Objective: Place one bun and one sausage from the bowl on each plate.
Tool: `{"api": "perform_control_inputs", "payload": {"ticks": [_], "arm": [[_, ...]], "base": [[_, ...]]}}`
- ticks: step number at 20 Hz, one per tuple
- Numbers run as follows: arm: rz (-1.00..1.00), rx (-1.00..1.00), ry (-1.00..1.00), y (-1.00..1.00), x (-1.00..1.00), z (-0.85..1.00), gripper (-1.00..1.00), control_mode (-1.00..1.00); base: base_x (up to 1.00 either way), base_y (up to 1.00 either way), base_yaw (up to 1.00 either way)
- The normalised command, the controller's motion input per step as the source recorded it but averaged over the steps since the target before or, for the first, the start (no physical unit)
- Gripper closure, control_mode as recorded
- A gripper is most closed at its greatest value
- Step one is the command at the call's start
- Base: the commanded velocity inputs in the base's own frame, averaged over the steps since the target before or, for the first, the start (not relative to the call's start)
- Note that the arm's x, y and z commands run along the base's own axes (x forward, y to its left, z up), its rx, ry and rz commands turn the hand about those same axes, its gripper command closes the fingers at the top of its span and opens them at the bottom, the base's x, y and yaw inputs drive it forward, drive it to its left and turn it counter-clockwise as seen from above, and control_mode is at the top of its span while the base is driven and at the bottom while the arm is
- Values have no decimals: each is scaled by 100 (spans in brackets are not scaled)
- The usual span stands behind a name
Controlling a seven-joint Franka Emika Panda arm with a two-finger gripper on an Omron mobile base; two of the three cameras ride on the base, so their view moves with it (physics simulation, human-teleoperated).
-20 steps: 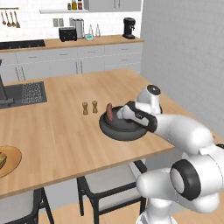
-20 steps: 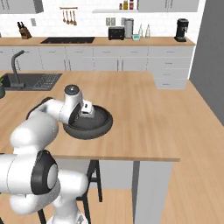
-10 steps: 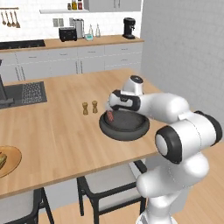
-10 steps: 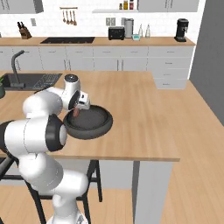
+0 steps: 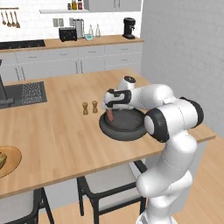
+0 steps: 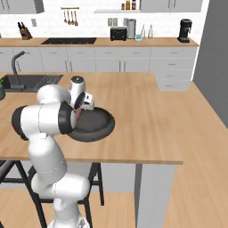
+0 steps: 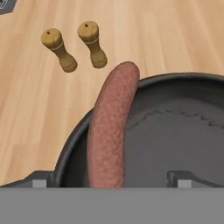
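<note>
Wide-open, empty end effector [image 7: 107, 180] is hovering over the reddish-brown cylindrical sausage [image 7: 110, 127] leaning on the dark round bowl's [image 7: 70, 151] 9 o'clock rim, likely needing to descend and close.

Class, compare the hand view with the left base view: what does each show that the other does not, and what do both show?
Hand view alone: the gripper's spread finger tips and cracks in the bowl's floor. Left base view alone: the tan plate at the counter's near left, the sink, the white arm and the back counter's appliances. Both: the dark bowl, the sausage leaning against its rim, and two wooden shakers standing beside the bowl.
</note>
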Motion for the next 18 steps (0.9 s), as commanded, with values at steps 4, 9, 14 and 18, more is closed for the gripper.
{"api": "perform_control_inputs", "payload": {"ticks": [4,9,14,18], "arm": [[0,0,5,32,37,-24,-100,-100],[0,0,1,9,32,-30,-100,-100],[-2,0,0,0,15,-33,-100,-100],[0,0,-1,0,-1,-7,100,-100]], "base": [[0,0,0],[0,0,0],[0,0,0],[0,0,0]]}}
